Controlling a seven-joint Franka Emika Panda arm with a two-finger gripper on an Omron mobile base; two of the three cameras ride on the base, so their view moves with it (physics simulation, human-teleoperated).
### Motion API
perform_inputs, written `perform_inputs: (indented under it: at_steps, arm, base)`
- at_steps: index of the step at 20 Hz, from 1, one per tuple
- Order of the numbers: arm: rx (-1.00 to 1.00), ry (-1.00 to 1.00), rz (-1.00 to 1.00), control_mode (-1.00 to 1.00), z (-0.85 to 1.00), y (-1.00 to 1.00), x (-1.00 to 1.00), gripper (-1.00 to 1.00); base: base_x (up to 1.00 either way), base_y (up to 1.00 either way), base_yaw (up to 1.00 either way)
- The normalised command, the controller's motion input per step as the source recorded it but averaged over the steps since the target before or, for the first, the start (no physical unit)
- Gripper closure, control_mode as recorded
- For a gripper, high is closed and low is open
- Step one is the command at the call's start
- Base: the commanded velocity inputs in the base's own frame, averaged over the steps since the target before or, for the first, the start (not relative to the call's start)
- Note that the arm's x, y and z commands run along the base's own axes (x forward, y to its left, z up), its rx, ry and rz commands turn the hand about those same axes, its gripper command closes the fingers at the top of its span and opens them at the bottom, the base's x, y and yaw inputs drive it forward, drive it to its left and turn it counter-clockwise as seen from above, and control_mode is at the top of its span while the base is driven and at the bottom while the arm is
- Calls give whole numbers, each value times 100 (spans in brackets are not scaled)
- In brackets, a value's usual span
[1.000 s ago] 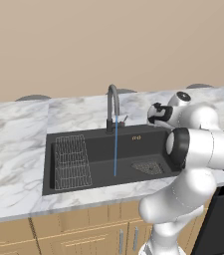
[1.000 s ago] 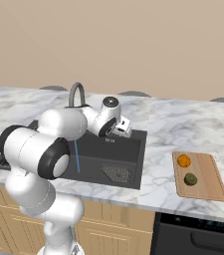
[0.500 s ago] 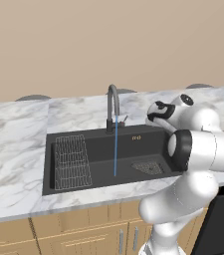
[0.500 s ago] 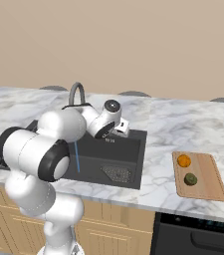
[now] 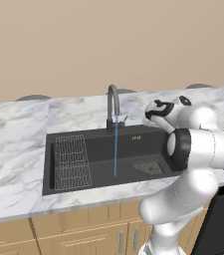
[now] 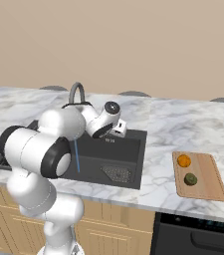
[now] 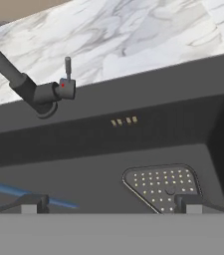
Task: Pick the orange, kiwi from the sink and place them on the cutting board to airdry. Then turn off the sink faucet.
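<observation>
Round orange (image 6: 183, 160) and oval kiwi (image 6: 190, 179) lay on the flat wooden cutting board (image 6: 210, 184); the gripper (image 7: 108, 203) gaped wide, empty, above the dark rectangular sink (image 5: 88, 142).

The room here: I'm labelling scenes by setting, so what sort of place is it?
Most likely a home kitchen: a dark sink with a running faucet in a marble counter, and a cutting board holding fruit.

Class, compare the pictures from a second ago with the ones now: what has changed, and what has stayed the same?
The claw has edged left toward the faucet, open and empty throughout. Unchanged: the orange and kiwi lie on the board, and water runs into the sink.
</observation>
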Motion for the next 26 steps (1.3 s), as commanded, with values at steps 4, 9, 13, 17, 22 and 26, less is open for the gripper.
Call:
perform_inputs:
  at_steps: [4, 9, 13, 17, 22, 26]
  arm:
    - [2, 4, 0, -100, 3, 4, 18, -100]
    - [0, 1, 0, -100, 0, 0, 14, -100]
    - [0, -1, 0, -100, 0, 0, 5, -100]
    - [0, -6, 0, -100, -1, 1, 2, -100]
    - [1, -6, 0, -100, -1, 2, 7, -100]
    - [2, -1, 0, -100, -2, 2, 13, -100]
  base:
    - [0, 0, 0]
    - [0, 0, 0]
    - [0, 0, 0]
    - [0, 0, 0]
    - [0, 0, 0]
    - [0, 0, 0]
